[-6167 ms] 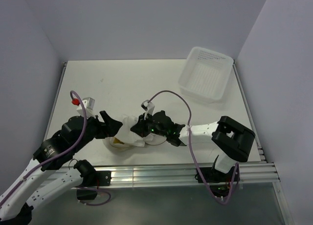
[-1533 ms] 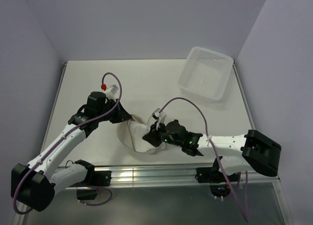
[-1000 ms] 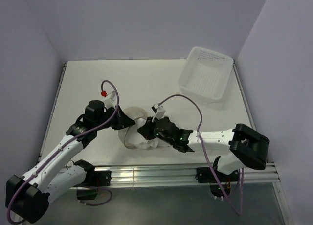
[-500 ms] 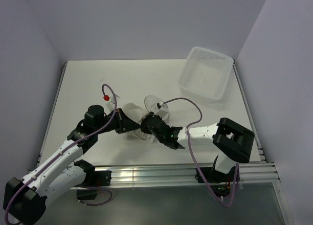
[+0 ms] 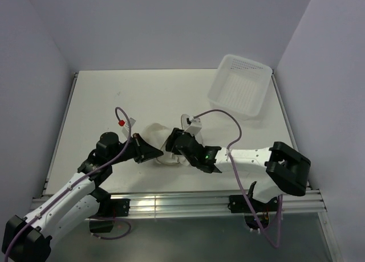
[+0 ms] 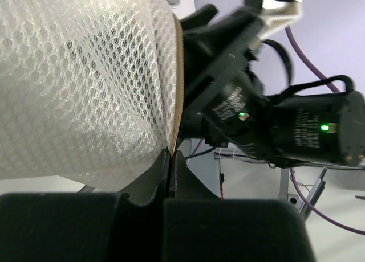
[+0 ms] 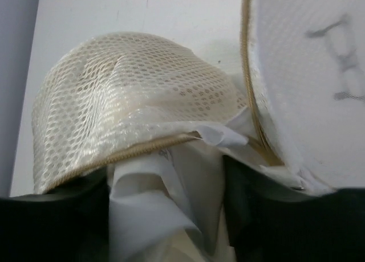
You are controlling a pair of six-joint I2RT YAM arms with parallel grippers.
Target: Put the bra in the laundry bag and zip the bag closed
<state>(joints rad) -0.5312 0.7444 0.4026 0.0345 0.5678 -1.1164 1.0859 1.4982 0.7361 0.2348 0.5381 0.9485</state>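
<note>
1. At centre frame in the top view, we find the laundry bag [image 5: 155,135] between both arms.
2. The left gripper [image 6: 170,152] is clamped on the brownish rim [image 6: 176,85]; we judge this props the mouth open.
3. The right gripper [image 7: 166,179] stands parted, with the white bra [image 7: 151,228] loose between its jaws at the bag mouth, apparently for stuffing.

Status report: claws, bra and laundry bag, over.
Left claw shut on laundry bag rim. Right claw open, bra between its jaws at bag mouth. Bag unzipped. White tray well clear.
</note>
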